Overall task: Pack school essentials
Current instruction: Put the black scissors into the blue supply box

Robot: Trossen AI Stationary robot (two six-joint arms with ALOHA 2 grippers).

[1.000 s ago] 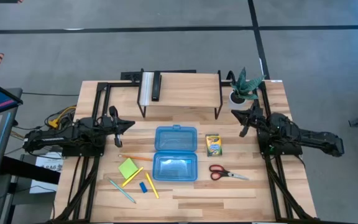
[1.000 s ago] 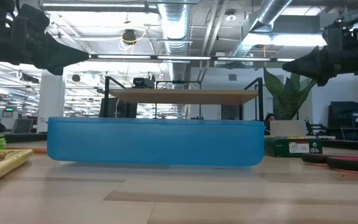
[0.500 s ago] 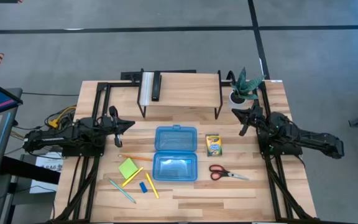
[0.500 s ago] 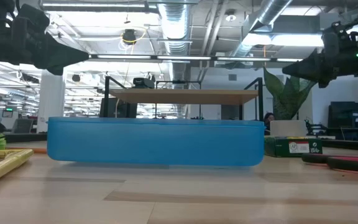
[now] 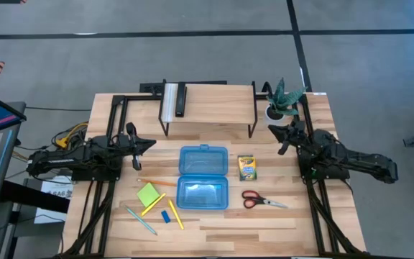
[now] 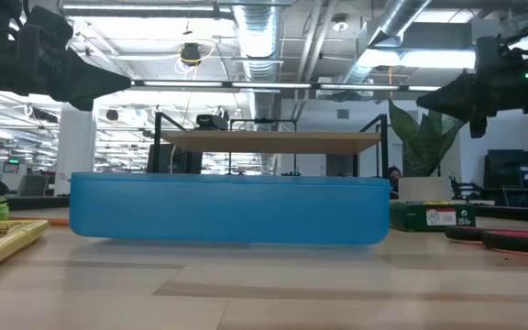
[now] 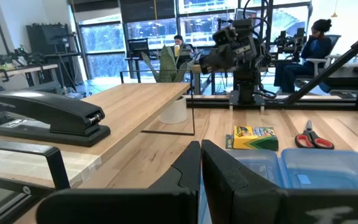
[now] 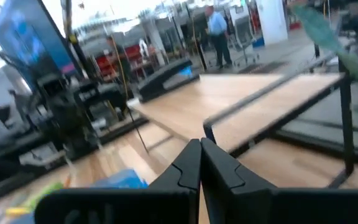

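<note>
The blue translucent case (image 5: 203,177) lies open mid-table. To its left lie the lime-green sticky-note pad (image 5: 148,194), an orange pencil (image 5: 157,182), two yellow pencils (image 5: 176,214), the small blue eraser (image 5: 165,216) and the light-blue pen (image 5: 141,221). To its right lie the yellow-green crayon box (image 5: 246,167) and the red-handled scissors (image 5: 259,199). My left gripper (image 5: 151,144) hovers shut at the table's left side, fingertips together in its wrist view (image 7: 201,163). My right gripper (image 5: 270,130) hovers shut at the right side, near the plant, fingertips together (image 8: 199,163).
A raised wooden shelf (image 5: 208,103) on black legs stands at the far edge, with a black stapler (image 5: 180,100) on it. A potted green plant (image 5: 282,98) stands at the far right corner. People show in the room beyond the table.
My right gripper has shifted slightly in the air above the table's right side and stays shut. Nothing on the table has moved.
</note>
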